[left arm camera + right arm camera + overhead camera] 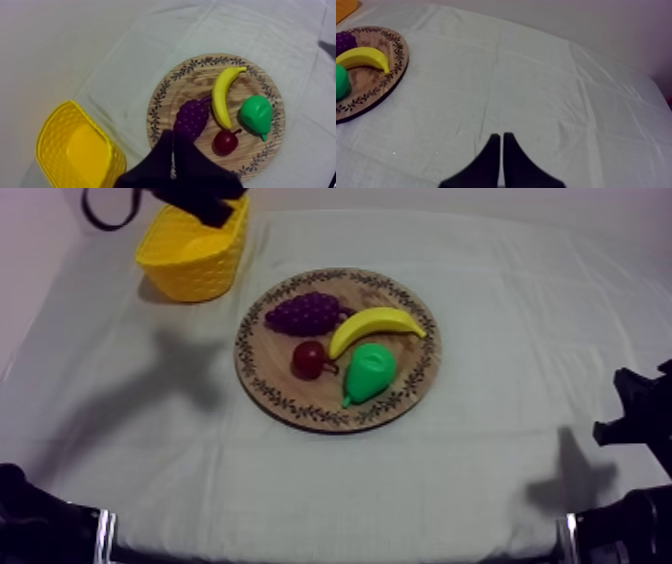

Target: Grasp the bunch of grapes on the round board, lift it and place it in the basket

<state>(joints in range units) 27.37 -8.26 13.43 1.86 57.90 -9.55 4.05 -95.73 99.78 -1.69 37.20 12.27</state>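
A table under a grey-white cloth (130,418) is seen from above at a slant.

At the far left stands a yellow basket (190,273), upright. My left arm (200,202) comes in over the basket's far rim. In the view from that arm's camera, the left gripper (172,137) hangs above the basket and the board. Its two black fingers lie pressed together as a narrow wedge, closed with nothing between them. The tip of the wedge points toward the grapes.

To the right of the basket, near the middle of the table, lies a round wooden board (268,353) with a patterned rim. It is near the basket but apart from it. Four toy fruits lie on the board. The bunch of grapes (303,313), purple, lies on the board's far left part, the side closest to the basket. On the near side of the grapes sits a small red fruit (308,359). To the right of the grapes a yellow banana (375,328) curves across the far right part; whether the two touch, I cannot tell. A green pear (370,371) lies on the near right part, just beside the red fruit.

At the table's right edge, well apart from the board, my right arm (640,413) sits low. The right gripper (500,137) is over bare cloth, with its fingers together and closed on nothing. The board is off to its left.
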